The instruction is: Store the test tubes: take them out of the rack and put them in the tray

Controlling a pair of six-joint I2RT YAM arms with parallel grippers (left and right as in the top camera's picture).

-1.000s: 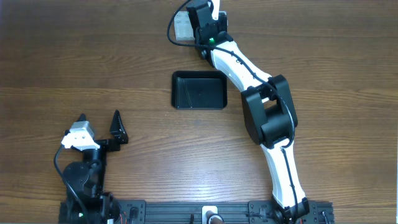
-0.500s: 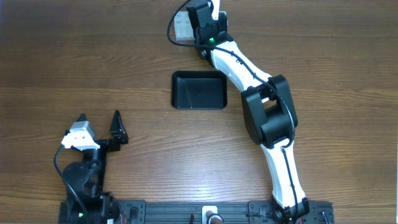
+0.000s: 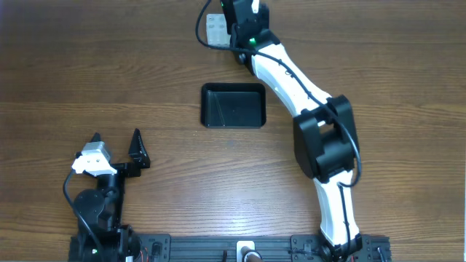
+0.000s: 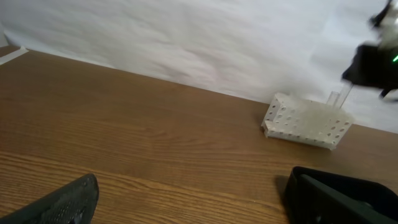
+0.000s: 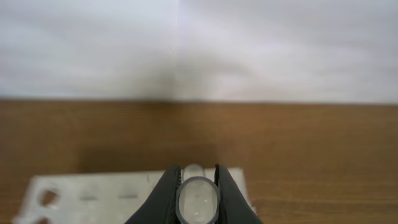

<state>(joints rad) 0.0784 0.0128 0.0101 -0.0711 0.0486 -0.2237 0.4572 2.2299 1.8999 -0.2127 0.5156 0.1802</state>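
The right gripper (image 5: 196, 173) is at the table's (image 3: 87, 65) far edge, closed on a clear tube (image 5: 198, 200) that it pinches between both fingers, over the end of the white rack (image 3: 215, 30) that faces the right. From the left wrist view the tube (image 4: 339, 97) stands tilted above that end corner of the rack (image 4: 305, 121), its lower end at the rack's top face; whether it is clear of its hole cannot be told. The rack sits just short of the white wall behind the table, with a strip of bare wood between them. The black tray (image 3: 204, 106) lies near the middle of the table, well apart from the rack, with bare wood on all four sides. The right arm runs past the tray's right edge without touching it. The left gripper (image 3: 115, 138) sits low at the near left, fingers spread wide open, well apart from tray and rack
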